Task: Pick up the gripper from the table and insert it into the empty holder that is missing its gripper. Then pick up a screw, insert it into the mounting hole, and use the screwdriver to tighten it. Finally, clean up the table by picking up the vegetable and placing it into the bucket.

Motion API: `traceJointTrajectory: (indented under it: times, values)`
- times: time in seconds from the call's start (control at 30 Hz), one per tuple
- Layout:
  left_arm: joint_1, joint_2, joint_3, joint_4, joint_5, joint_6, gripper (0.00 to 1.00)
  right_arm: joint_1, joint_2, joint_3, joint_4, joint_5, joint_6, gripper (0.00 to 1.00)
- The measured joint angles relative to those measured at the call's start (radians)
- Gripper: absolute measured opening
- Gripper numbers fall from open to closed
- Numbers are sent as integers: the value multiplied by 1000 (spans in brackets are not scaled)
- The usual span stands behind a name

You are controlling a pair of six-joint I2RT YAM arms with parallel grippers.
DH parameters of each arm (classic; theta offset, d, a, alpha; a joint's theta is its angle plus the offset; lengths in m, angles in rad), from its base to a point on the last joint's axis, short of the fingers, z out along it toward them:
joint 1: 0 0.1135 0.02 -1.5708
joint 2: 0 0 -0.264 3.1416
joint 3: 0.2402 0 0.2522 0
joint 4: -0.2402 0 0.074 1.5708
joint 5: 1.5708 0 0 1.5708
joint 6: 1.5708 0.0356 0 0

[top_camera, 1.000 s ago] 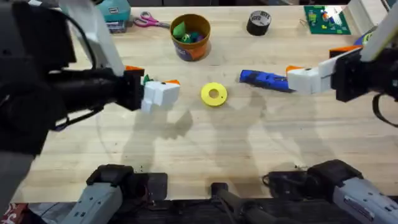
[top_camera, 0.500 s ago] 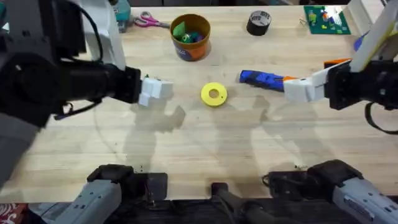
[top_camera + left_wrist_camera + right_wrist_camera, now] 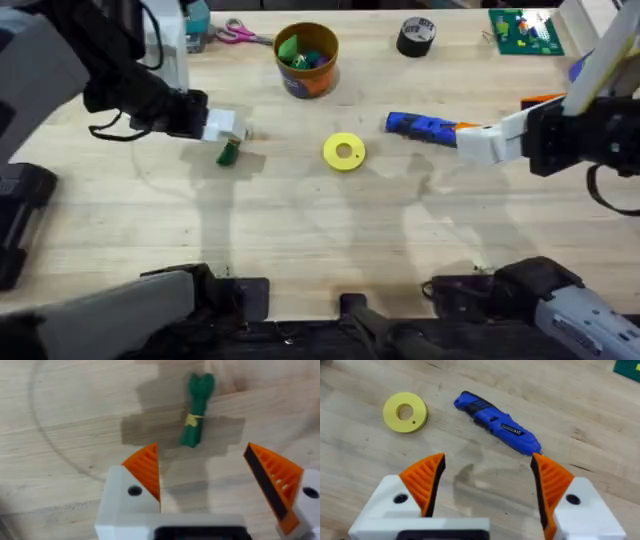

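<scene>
The green vegetable (image 3: 228, 153) lies on the wooden table, and in the left wrist view the vegetable (image 3: 196, 410) is just beyond my fingertips. My left gripper (image 3: 230, 130) (image 3: 205, 480) hovers over it, open, with nothing between its orange pads. The blue screwdriver (image 3: 425, 126) (image 3: 497, 422) lies right of centre. My right gripper (image 3: 470, 136) (image 3: 487, 485) is open and empty beside the screwdriver's tip end. The orange bucket (image 3: 307, 75) stands at the back centre with small coloured items inside. The loose gripper, the holder and the screw are out of view.
A flat yellow ring-shaped disc (image 3: 344, 152) (image 3: 405, 412) lies between the two grippers. Scissors (image 3: 237, 35), a black tape roll (image 3: 416, 37) and a green board (image 3: 523, 30) lie along the far edge. The near half of the table (image 3: 320, 240) is bare wood.
My left arm has swung left and away from the camera, and the vegetable now shows on the table beside its gripper. The right gripper shifted slightly, then held still.
</scene>
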Motion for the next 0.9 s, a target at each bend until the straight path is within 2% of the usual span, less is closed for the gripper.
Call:
traceJointTrajectory:
  times: [0.07,0.13,0.47,0.63,0.7,0.9]
  values:
    - [25,31,0,18,-2,10,986,0,0,0,0,0,0,996]
    - [30,59,0,32,1,25,986,0,0,0,0,0,0,996]
    - [-29,242,0,100,-7,58,985,0,0,0,0,0,0,996]
    - [-36,296,0,123,-17,60,985,0,0,0,0,0,0,995]
    - [-36,301,0,130,-23,62,909,0,0,0,0,0,0,995]
    - [-36,301,0,131,-28,62,594,0,0,0,0,0,0,996]
